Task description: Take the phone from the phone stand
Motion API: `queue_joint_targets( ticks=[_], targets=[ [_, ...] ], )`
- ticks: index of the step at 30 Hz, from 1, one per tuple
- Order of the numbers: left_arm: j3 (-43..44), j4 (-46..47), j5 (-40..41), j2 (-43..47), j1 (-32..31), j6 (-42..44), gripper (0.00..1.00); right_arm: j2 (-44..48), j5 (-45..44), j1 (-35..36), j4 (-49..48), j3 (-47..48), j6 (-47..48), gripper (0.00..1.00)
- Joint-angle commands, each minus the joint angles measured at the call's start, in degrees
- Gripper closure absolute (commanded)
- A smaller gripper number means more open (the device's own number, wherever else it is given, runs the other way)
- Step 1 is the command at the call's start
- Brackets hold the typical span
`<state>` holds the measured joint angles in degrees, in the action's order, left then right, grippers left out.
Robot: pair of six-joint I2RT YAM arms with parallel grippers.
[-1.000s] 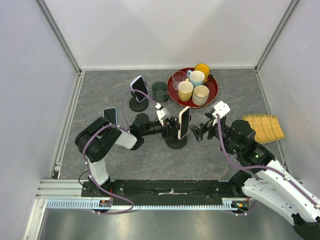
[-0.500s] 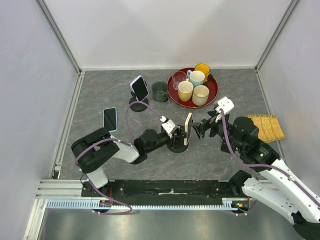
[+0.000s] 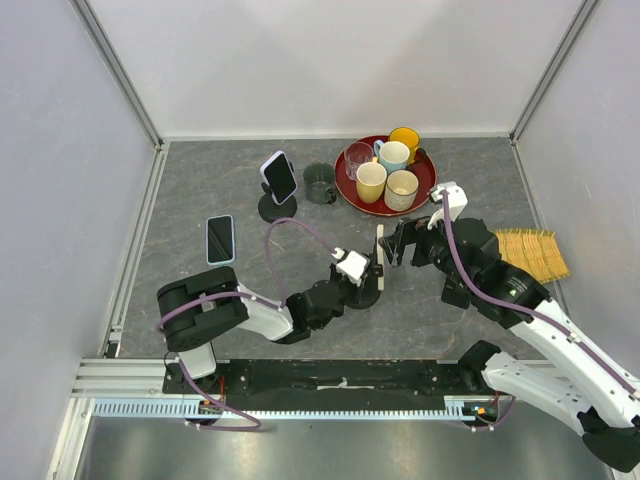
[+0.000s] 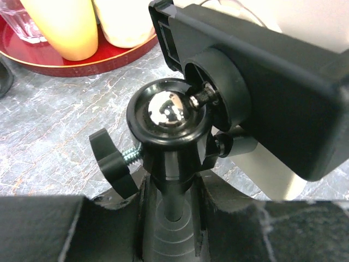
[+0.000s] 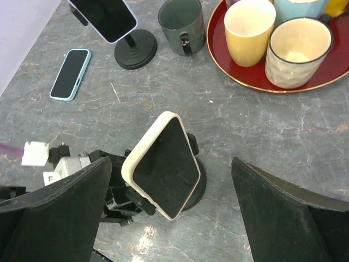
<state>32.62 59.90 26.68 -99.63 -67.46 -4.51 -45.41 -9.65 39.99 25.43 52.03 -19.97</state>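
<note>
The phone [image 3: 380, 258] in a cream case sits clamped in a black phone stand [image 3: 368, 292] mid-table, edge-on in the top view. In the right wrist view the phone [image 5: 163, 166] shows its dark screen, tilted, over the stand's round base [image 5: 195, 188]. My right gripper [image 5: 172, 164] is open wide, one finger on each side of the phone and not touching it; in the top view it [image 3: 397, 243] hovers just right of the phone. My left gripper [image 4: 173, 194] is shut on the stand's post below the ball joint [image 4: 169, 109]; it also shows in the top view [image 3: 356, 282].
A second phone on a stand [image 3: 280, 178] and a flat blue-cased phone [image 3: 220, 239] lie to the left. A dark mug [image 3: 320, 184], a red tray [image 3: 347, 192] with several cups and a glass stand behind. A yellow mat [image 3: 527, 255] lies at the right.
My left gripper has stayed closed on the stand's post. The phone has turned edge-on. My right gripper has stayed beside the phone.
</note>
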Motion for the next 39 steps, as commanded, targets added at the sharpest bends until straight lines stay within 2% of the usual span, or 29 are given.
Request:
queue_joint_targets(
  ticks=[1,11,16,22,31,39],
  targets=[
    [1.65,-4.18,7.07,-4.24,-3.02,1.79,0.98,-2.04,-4.49,1.05,1.02,2.99,-6.04,0.02],
    [4.47,-6.20,9.53,-7.94,-5.75,2.32,0.98,-7.76,-15.83,7.28,1.38,3.08,-10.35,0.07],
    [4.99,-6.20,10.85,-9.17,-6.28,2.40,0.98,-9.96,-25.66,10.98,2.69,3.60,-10.79,0.17],
    [5.26,-6.55,11.29,-9.44,-6.37,2.23,0.98,-12.42,-33.40,14.85,4.10,3.87,-10.44,0.28],
    [5.52,-6.99,11.64,-9.79,-6.63,2.32,0.98,-16.73,-38.69,18.37,3.93,4.40,-9.92,0.46],
    [5.35,-7.08,12.35,-9.61,-6.63,1.53,0.98,-18.58,-38.69,18.55,3.66,3.43,-10.18,0.51]
  ],
)
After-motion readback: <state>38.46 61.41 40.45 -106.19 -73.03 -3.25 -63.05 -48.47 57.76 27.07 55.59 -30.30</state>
